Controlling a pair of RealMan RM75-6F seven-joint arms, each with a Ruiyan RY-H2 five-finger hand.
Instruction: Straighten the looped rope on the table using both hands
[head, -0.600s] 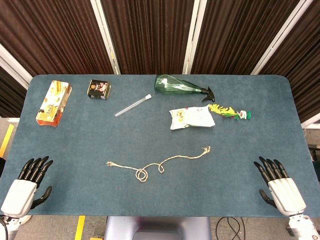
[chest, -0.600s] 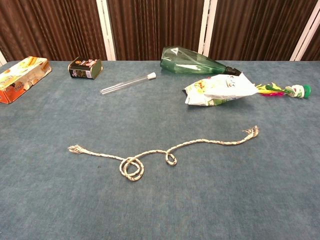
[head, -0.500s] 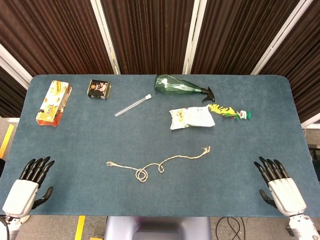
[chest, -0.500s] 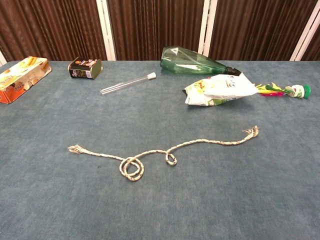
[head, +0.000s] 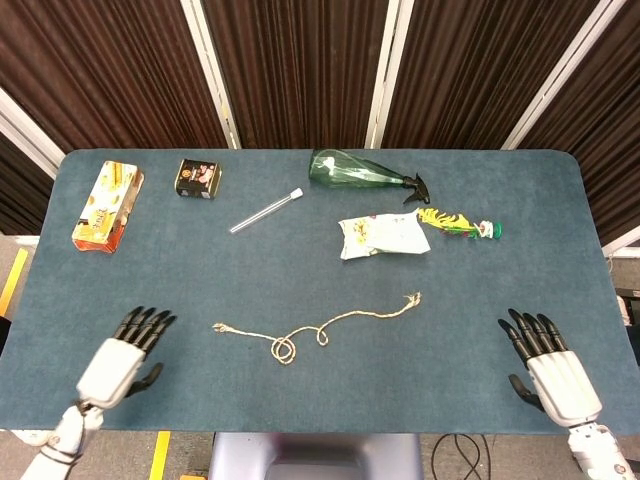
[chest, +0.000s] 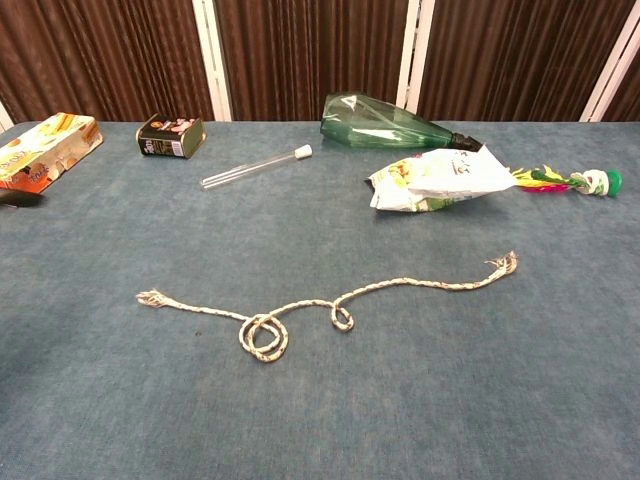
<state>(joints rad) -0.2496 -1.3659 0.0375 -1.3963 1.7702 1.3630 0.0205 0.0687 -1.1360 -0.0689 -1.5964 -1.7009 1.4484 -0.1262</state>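
The left hand (head: 122, 352), fingers spread and empty, has moved inward toward the frayed left end of the thin beige looped rope (head: 300, 335) on the blue bench (head: 470, 300); the right hand (head: 548, 362), also spread and empty, barely shifted, so grasping hasn't begun

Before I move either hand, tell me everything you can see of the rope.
The rope is thin, pale tan twisted cord, flecked darker, frayed at both ends. It lies flat on the blue table, running from its left end up to its right end, with a double coil and a smaller loop near the middle. Nothing touches it: the left hand and right hand rest apart from it.
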